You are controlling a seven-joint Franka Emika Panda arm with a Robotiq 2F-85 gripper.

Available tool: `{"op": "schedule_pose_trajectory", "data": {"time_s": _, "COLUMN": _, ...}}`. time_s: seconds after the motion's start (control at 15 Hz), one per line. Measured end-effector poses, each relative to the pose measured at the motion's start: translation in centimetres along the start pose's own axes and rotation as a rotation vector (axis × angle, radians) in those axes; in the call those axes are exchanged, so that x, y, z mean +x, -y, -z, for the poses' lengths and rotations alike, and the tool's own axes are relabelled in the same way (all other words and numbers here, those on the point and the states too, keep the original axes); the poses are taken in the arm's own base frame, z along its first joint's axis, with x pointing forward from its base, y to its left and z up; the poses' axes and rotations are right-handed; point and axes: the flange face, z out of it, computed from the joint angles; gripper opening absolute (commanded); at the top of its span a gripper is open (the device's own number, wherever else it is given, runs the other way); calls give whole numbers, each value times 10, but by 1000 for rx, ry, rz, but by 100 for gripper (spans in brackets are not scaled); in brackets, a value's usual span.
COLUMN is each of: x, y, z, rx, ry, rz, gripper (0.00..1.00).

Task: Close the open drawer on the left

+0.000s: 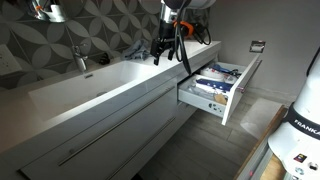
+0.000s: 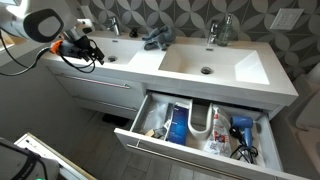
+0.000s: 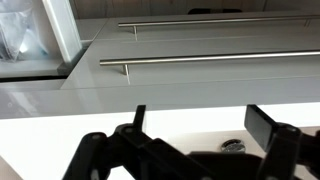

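The drawer (image 2: 190,152) is long, wide and light grey, and stands pulled far out under the right-hand sink. It holds plastic bags, a blue box, a blue hair dryer and dark clutter. Its end also shows at the top left of the wrist view (image 3: 62,30). My gripper (image 2: 97,55) is open and empty. It hovers over the left sink basin, well away from the drawer. In the wrist view the two fingers (image 3: 200,125) frame the white basin and its drain (image 3: 232,146). In an exterior view the gripper (image 1: 160,58) hangs above the countertop.
An open white drawer with blue-and-white things (image 1: 232,95) juts out at the vanity's far end; I cannot tell if it is the same one. Closed drawers with bar handles (image 3: 200,60) are below the gripper. A dark cloth (image 2: 155,40) lies between the faucets. The robot base (image 1: 300,130) is nearby.
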Motion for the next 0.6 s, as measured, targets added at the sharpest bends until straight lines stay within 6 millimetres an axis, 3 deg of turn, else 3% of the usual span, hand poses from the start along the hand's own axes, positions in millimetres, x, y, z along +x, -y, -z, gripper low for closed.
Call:
{"op": "schedule_pose_trajectory", "data": {"time_s": 0.33, "x": 21, "y": 20, "z": 57, "rx": 9, "ry": 37, "rz": -42, "gripper": 100}}
{"op": "schedule_pose_trajectory", "data": {"time_s": 0.6, "x": 22, "y": 22, "z": 62, "rx": 12, "ry": 41, "rz": -47, "gripper": 100}}
